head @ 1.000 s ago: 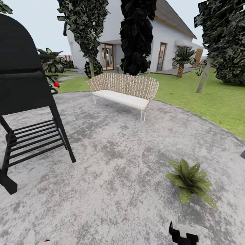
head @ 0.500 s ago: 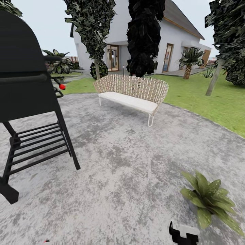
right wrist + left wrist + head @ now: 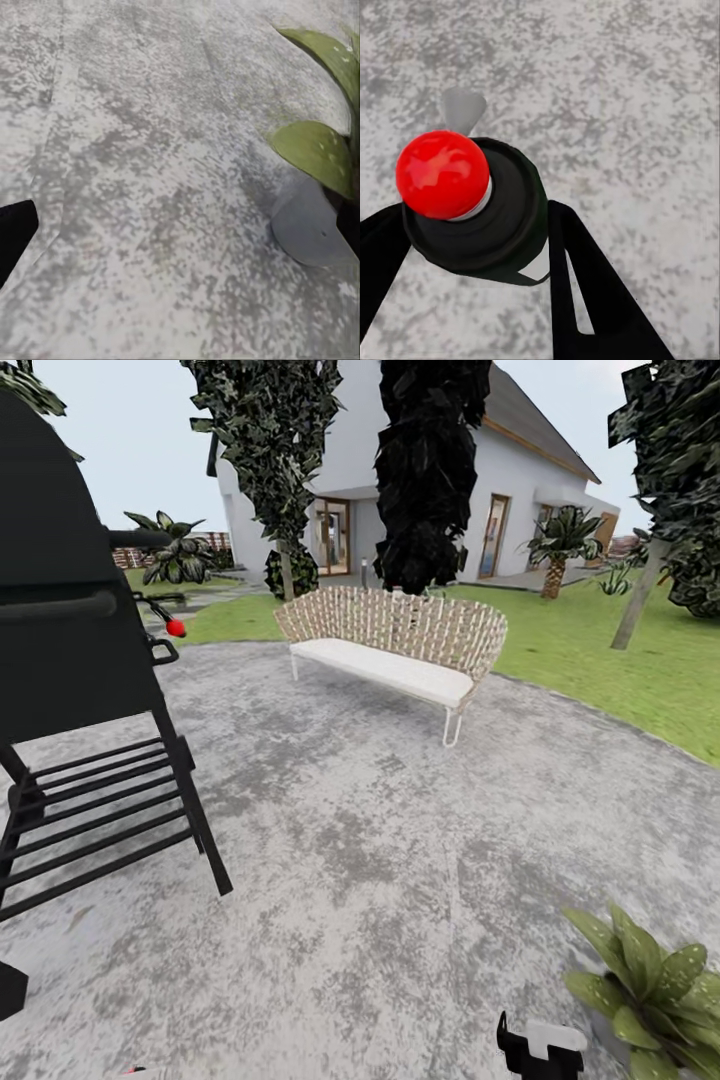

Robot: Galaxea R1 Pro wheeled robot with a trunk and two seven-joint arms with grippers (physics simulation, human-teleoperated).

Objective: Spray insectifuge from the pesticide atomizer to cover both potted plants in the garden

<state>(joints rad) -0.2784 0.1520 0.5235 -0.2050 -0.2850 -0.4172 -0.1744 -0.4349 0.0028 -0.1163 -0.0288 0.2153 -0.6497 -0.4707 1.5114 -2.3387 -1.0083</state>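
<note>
In the last second my whole head view has shifted, so it is my base and camera that moved, not the things. At the left of the frame the tall black metal barbecue grill with a slatted lower shelf [image 3: 70,650] now stands larger. In the left wrist view my left pincer [image 3: 472,225] has its two black fingers closed against a dark round body with a red ball on its end. I judge this to be the pesticide atomizer [image 3: 502,202], seen from its tip and pointing down at the grey mottled paved patio [image 3: 380,860]. In the upper middle, the pale woven wicker bench with a white cushion [image 3: 400,645] sits a little lower in the frame than before. At the bottom edge, right of the middle, is my right pincer [image 3: 540,1050]. In the right wrist view its finger parts lie at opposite edges, so it is wide and holds nothing. One low potted plant with pointed olive-green speckled leaves [image 3: 650,990] has slid from the lower right area into the lower right corner. I think I am coming beside it, so the next step is to aim the atomizer at its leaves.
</note>
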